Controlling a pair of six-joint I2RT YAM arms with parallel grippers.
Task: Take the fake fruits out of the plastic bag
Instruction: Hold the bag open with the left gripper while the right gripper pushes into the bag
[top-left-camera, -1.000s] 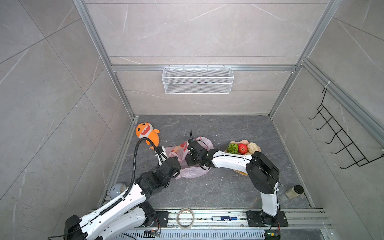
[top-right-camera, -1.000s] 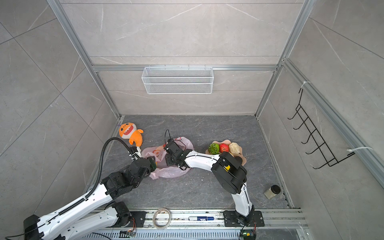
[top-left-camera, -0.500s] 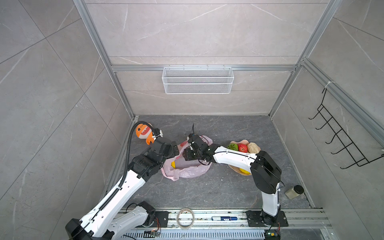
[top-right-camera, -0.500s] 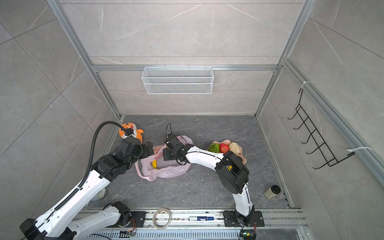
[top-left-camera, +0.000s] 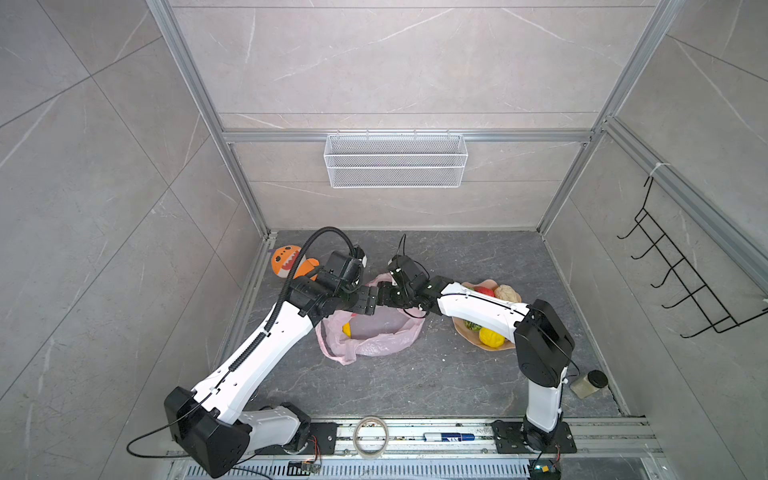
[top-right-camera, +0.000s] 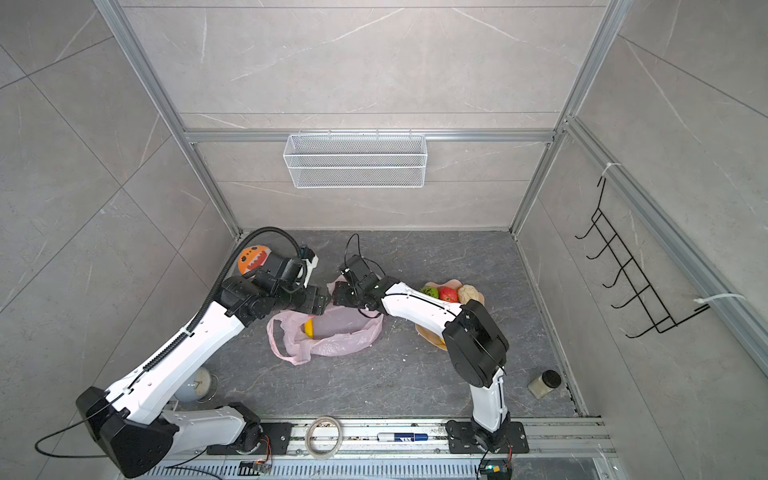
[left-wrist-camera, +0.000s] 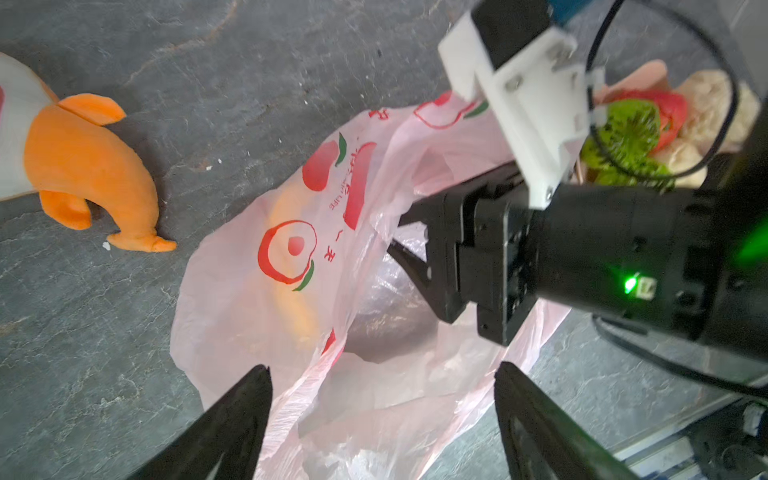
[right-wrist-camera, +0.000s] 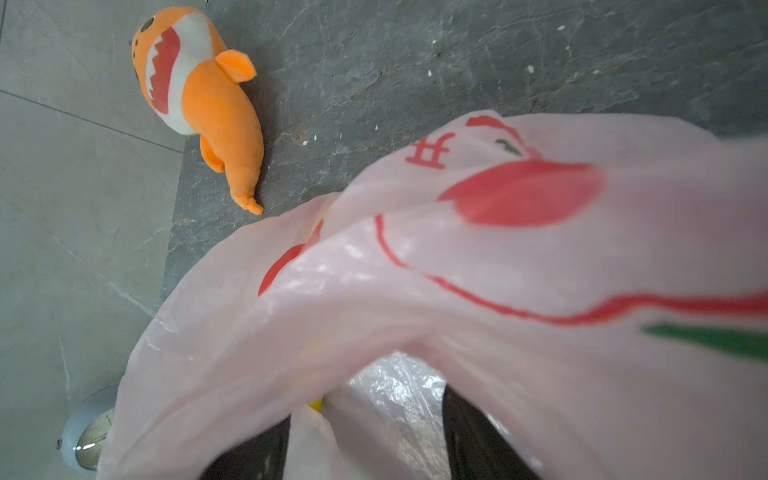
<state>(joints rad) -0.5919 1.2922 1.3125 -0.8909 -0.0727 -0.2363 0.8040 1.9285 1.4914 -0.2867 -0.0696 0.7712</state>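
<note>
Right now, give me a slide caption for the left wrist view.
Open left gripper poised over the pink plastic bag, right gripper at its rim, orange plush shark alongside.

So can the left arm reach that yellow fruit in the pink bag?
Probably yes: the pink bag gapes open, the yellow fruit shows inside, and the open left gripper hangs above it with nothing between.

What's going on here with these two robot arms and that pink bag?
Two arms are working on a pink plastic bag on the floor. The right gripper sits at the bag's raised rim with film draped across it; a firm pinch cannot be confirmed. The left gripper hangs open over the bag's mouth. One yellow fruit shows inside, and several fake fruits sit in the peach bowl beside the bag.
</note>
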